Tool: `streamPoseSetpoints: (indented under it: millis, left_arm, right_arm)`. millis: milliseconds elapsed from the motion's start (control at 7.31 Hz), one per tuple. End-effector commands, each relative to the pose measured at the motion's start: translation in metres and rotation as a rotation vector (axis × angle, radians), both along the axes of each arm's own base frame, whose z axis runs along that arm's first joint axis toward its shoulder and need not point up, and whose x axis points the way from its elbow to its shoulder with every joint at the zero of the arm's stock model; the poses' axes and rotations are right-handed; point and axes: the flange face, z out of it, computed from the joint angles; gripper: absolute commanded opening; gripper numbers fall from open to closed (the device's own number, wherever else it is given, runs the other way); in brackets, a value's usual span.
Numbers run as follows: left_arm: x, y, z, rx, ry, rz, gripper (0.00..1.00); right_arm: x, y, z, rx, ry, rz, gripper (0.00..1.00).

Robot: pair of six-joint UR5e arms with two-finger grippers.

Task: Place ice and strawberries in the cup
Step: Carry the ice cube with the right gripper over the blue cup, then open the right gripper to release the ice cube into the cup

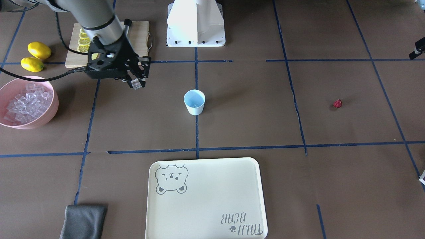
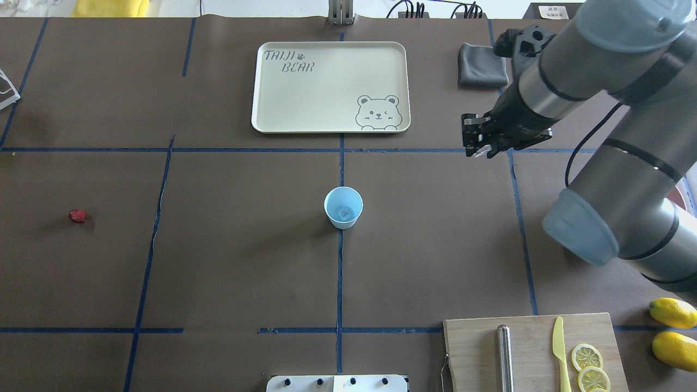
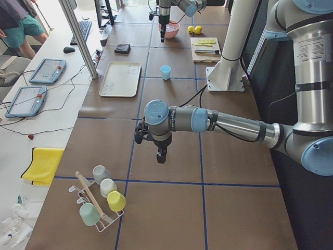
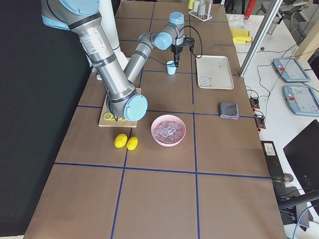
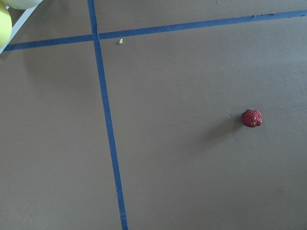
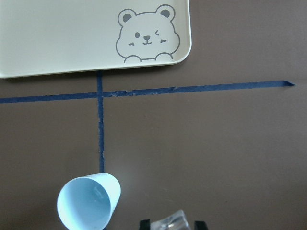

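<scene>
- A small, dark red, bumpy strawberry lies on the brown table covering, its shadow falling to its left.
- Well left of the strawberry runs an upright blue tape line.
- Well above it, a crossing blue tape line passes.
- A pale yellow rounded object sits far up-left, cut off.

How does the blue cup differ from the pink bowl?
The cup is pale blue, small and tapered; the bowl is pink and much wider. The bowl is full of ice; the cup shows one cube. The cup stands mid-table, the bowl near the lemons. Both are round and open-topped.
</scene>
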Motion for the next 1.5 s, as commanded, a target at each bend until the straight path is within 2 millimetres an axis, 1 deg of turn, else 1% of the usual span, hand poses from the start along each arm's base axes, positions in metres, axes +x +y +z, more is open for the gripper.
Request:
streamPoseSetpoints:
  millis: [0, 137, 274, 410, 547, 684, 957, 1231, 1368]
  left_arm:
    - [0.0, 0.0, 0.002, -0.004, 0.0, 0.0, 1.0]
    - [0.0, 0.001, 0.002, -0.005, 0.0, 0.0, 1.0]
    - [0.0, 0.001, 0.004, -0.008, 0.0, 0.0, 1.0]
    - [0.0, 0.001, 0.004, -0.008, 0.0, 0.0, 1.0]
    - [0.0, 0.001, 0.004, -0.008, 0.0, 0.0, 1.0]
    - [0.0, 0.001, 0.004, -0.008, 0.0, 0.0, 1.0]
    - [0.0, 0.001, 0.004, -0.008, 0.0, 0.0, 1.0]
    - [0.0, 0.001, 0.004, -0.008, 0.0, 0.0, 1.0]
    - [0.0, 0.001, 0.004, -0.008, 0.0, 0.0, 1.0]
  right_arm:
    - [-0.07, 0.009, -0.047, -0.022, 0.006, 0.032, 0.02]
    - [-0.089, 0.011, -0.055, -0.024, 0.019, 0.035, 0.02]
    - [-0.099, 0.016, -0.053, -0.013, 0.033, 0.037, 0.02]
    - [-0.112, 0.023, -0.046, -0.012, 0.053, 0.027, 0.02]
    - [-0.133, 0.026, -0.033, -0.018, 0.092, 0.027, 0.02]
    - [-0.148, 0.028, -0.022, -0.023, 0.12, 0.025, 0.02]
    - [-0.158, 0.031, -0.015, -0.031, 0.137, 0.016, 0.02]
    - [-0.16, 0.03, -0.011, -0.033, 0.146, 0.014, 0.04]
    - [-0.16, 0.03, -0.013, -0.032, 0.144, 0.014, 0.1]
